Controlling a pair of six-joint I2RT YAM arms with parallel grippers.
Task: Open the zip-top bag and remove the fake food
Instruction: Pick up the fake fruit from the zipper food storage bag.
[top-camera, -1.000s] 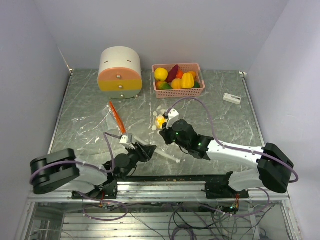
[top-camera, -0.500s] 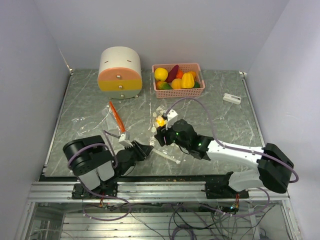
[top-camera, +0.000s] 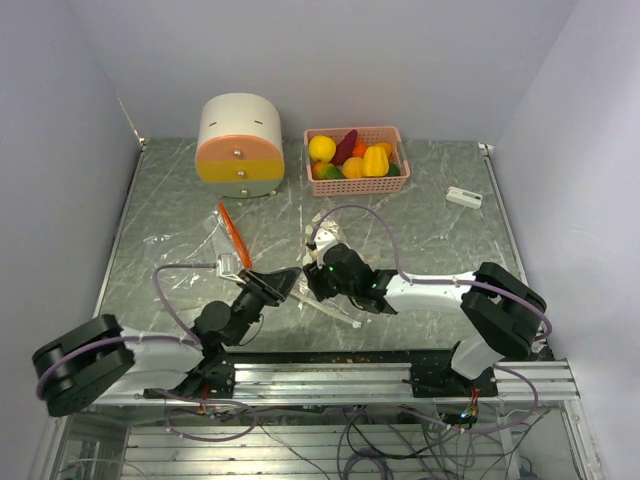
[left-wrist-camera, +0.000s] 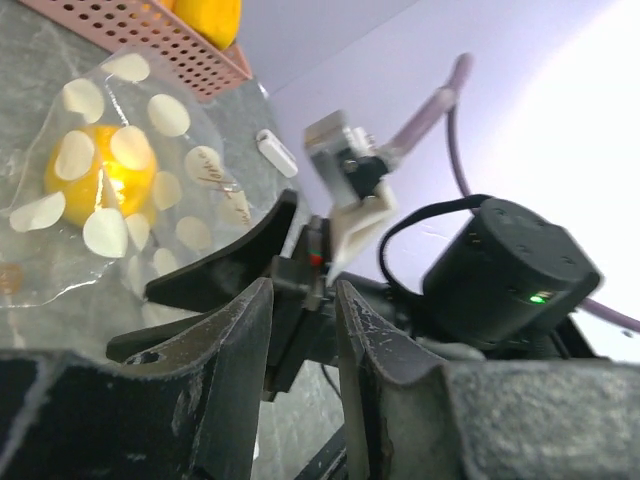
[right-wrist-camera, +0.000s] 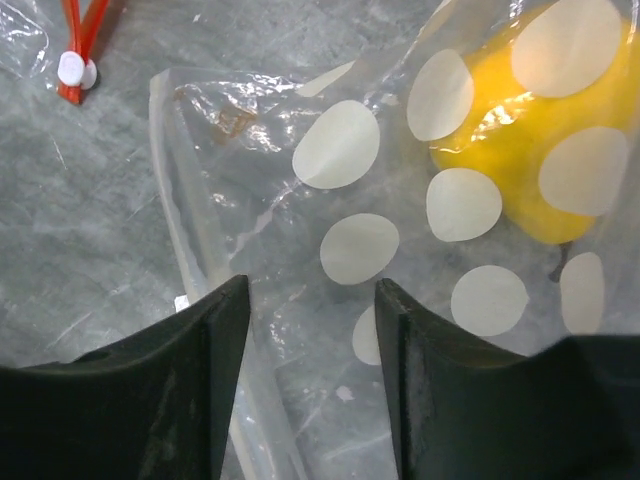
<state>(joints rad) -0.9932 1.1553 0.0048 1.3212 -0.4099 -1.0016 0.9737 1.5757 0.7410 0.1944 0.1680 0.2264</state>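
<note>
The zip-top bag (right-wrist-camera: 350, 170) is clear film with white dots and lies flat on the table. A yellow piece of fake food (right-wrist-camera: 520, 150) is inside it, also seen as the yellow piece (left-wrist-camera: 95, 175) in the left wrist view. My right gripper (right-wrist-camera: 310, 290) is open just above the bag's film, beside its pale zip strip (right-wrist-camera: 190, 250). In the top view the right gripper (top-camera: 312, 282) hides most of the bag. My left gripper (top-camera: 283, 283) points at the right one from the left. The left gripper (left-wrist-camera: 300, 300) is open with nothing between its fingers.
A pink basket (top-camera: 355, 131) at the back holds more fake food (top-camera: 350, 160). The round cream, orange and yellow drawer box (top-camera: 240, 145) stands to its left. A second clear bag with an orange zip (top-camera: 233, 235) lies left of centre. A small white device (top-camera: 463, 197) lies at the right.
My right gripper has opened and moved nearer, off the yellow piece. The left arm has swung and its gripper has moved up close to the right gripper.
</note>
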